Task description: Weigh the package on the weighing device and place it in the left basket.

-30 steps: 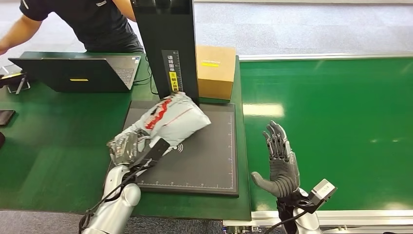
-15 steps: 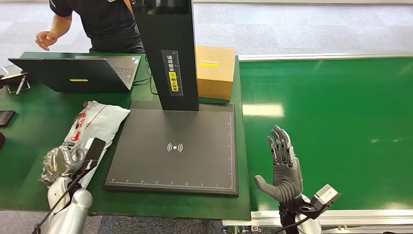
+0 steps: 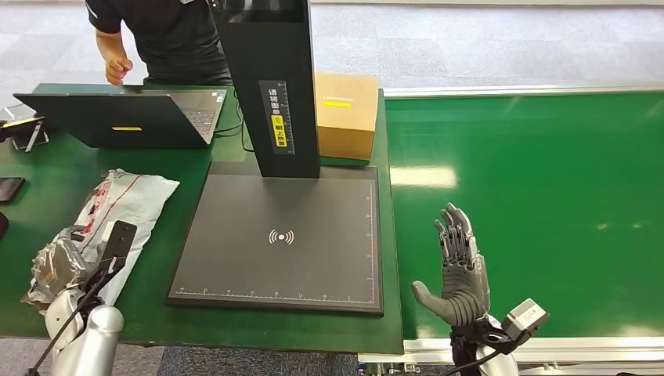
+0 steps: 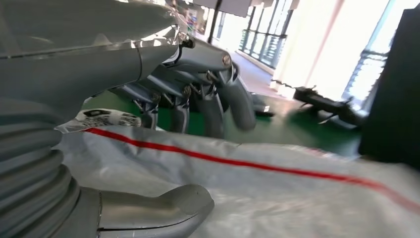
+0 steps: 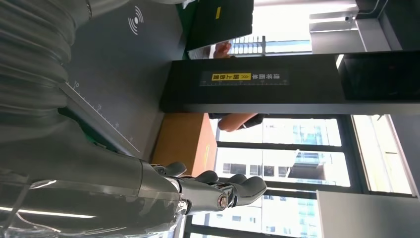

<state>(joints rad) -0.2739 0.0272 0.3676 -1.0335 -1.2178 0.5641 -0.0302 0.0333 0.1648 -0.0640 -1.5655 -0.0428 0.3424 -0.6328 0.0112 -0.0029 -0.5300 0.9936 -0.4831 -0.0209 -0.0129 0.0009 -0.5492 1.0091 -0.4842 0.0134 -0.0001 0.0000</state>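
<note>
My left hand [image 3: 59, 262] releases the package [image 3: 117, 205], a soft, crinkly, slippery mailer at nine o'clock of the scale [image 3: 313, 266]; I'd held its bunched end. Right hand [image 3: 458, 270] hangs released.

The head view looked down and forward from high over the scale [image 3: 282, 239], with the post [image 3: 270, 86] at 12 o'clock. The left wrist view sat close behind the left hand [image 4: 198, 99], skimming the package [image 4: 277, 198]. The right wrist view, turned sideways, faced the same scale [image 5: 124, 59] and post [image 5: 257, 89].
</note>
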